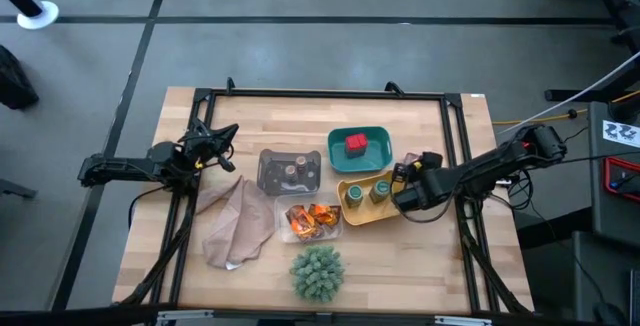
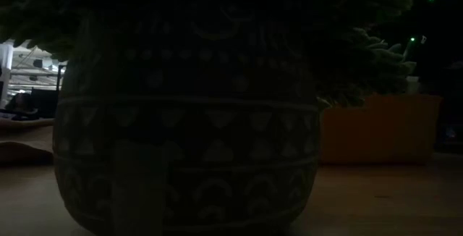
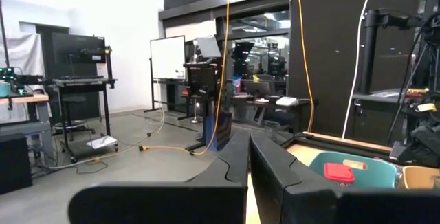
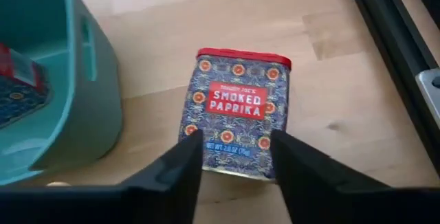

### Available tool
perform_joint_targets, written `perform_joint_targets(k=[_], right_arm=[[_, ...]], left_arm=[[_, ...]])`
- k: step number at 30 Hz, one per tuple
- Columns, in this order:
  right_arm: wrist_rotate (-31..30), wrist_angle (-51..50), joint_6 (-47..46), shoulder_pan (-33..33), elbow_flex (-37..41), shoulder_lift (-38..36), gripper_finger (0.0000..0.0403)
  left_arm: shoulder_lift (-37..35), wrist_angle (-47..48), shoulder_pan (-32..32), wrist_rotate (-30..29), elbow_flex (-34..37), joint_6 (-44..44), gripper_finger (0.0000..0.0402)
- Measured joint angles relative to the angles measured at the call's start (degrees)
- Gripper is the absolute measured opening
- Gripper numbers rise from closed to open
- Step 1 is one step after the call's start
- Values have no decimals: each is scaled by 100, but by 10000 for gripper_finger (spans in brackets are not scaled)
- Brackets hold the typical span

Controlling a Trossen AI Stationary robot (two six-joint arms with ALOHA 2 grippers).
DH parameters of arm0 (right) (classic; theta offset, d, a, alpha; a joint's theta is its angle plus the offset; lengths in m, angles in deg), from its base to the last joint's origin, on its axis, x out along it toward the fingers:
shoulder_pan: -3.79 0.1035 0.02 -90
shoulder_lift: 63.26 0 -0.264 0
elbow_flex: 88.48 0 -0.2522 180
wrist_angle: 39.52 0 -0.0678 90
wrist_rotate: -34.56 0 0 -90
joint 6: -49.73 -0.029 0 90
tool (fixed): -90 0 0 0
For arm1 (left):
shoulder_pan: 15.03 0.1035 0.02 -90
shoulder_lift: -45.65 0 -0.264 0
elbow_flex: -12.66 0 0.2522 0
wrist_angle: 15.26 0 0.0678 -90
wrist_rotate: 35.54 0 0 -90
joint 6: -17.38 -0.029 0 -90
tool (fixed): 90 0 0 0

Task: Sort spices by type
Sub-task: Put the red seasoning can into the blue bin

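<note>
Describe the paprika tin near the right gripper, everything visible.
The paprika tin is a boxy container with a red top and a dark blue patterned face of small red and gold medallions, bearing a red label that reads SMOKED PAPRIKA. It looks like printed metal. It lies on the bare wooden table, beside the teal tray but outside it. The right gripper is open, its fingers straddling the tin's near end; contact cannot be confirmed.

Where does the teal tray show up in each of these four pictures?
High view: the teal tray sits right of centre, holding red-lidded spice tins.
Low view: not in it; the plant pot fills the frame.
Left wrist view: lower right, past the left gripper.
Right wrist view: along the left edge, beside the paprika tin at the open right gripper.
Shared landmark: the red-lidded spice tins.
</note>
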Motion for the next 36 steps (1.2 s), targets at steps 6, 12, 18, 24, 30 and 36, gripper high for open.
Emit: perform_joint_targets(k=[6,12,18,24,30,36], right_arm=[[470,-15,1140,-582,-3,-541,229],[921,23,2164,-1528,-6,-1120,260],[1615,108,3005,-2528,-6,-1301,270],[1612,522,3471,-3045,-8,-1292,271],[1577,733,3489,-3060,-10,-1292,271],[1577,899,3491,-3059,-10,-1292,271]], left_arm=[[1,-107,2,-1,0,-130,0],[0,-111,2,-2,0,-122,0],[0,-109,0,0,0,-142,0],[1,-106,1,0,0,-146,0],[0,-78,2,2,2,-146,0],[0,175,0,11,1,161,0]])
